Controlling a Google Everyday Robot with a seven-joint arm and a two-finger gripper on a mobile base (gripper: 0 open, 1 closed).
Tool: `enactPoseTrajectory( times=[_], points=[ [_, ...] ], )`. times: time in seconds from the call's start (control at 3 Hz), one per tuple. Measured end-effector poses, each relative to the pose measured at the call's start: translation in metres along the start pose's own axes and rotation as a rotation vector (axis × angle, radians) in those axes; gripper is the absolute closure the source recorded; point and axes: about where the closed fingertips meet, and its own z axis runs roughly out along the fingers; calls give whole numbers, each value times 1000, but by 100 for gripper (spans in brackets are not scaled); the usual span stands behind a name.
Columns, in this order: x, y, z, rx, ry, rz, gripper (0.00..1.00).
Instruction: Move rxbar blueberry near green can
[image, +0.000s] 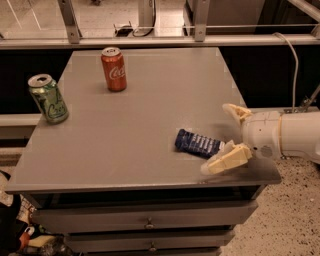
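While claw (216, 139) hangs spread wide, rxbar blueberry (198, 143) lies flat, right end just inside its mouth.

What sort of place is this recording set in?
Probably an office or lab workspace: a grey drawer cabinet serves as table, a metal railing runs behind it, and there is speckled floor beside it. The gripper, fingers open, sits at the cabinet's edge around the rxbar blueberry.

Red cola can (114, 69) upright on grey table (150, 125) — drawers (145, 219) beneath, rail (150, 42) behind
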Motion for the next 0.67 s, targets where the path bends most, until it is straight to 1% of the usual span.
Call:
enactPoseTrajectory(
  times=[0.67],
  points=[
    [13,8,11,-19,8,14,0]
  ],
)
